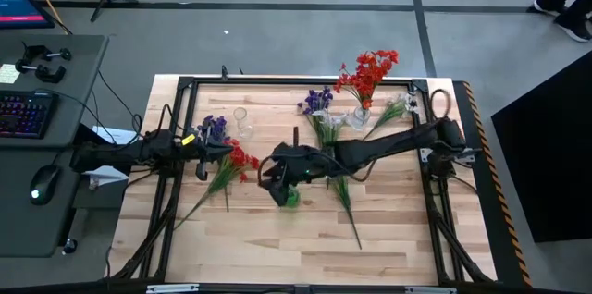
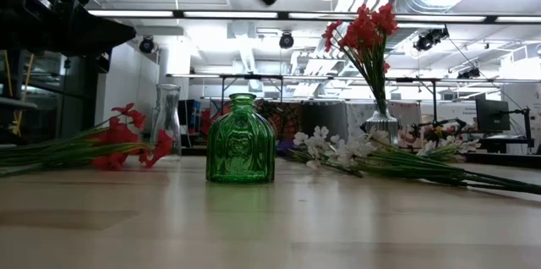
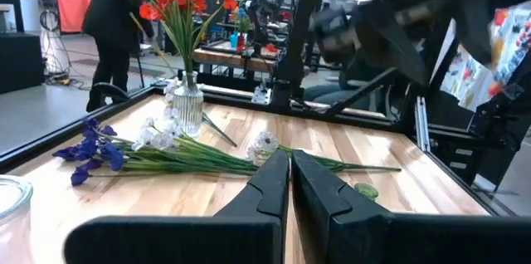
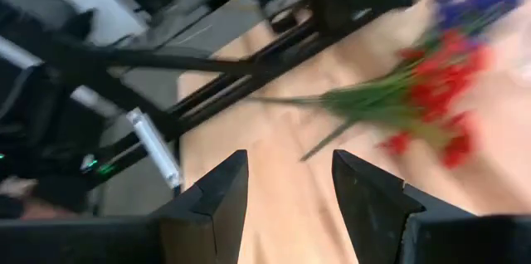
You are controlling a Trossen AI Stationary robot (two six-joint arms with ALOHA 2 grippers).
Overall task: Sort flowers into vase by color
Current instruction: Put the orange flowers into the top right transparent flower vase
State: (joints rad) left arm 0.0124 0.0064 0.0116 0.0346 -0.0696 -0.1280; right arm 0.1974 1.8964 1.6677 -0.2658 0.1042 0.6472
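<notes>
A green glass vase (image 1: 292,198) (image 2: 241,150) stands upright near the table's middle. My right gripper (image 1: 270,183) (image 4: 286,173) hovers open above it and slightly to its left, holding nothing. A red spray (image 1: 239,158) (image 4: 431,90) and a purple spray (image 1: 213,128) lie flat at the table's left. My left gripper (image 1: 220,152) (image 3: 289,183) is shut and raised over them. More red flowers (image 1: 370,70) (image 2: 363,32) stand in a clear vase (image 2: 382,125) near the far edge. Another purple spray (image 1: 319,102) and white sprays (image 2: 330,145) lie beside it.
An empty clear glass vase (image 1: 242,120) (image 2: 166,117) stands at the far left of the table. Long green stems (image 1: 347,200) lie right of the green vase. A black frame (image 1: 185,81) borders the tabletop. A person (image 3: 116,15) stands beyond the far edge.
</notes>
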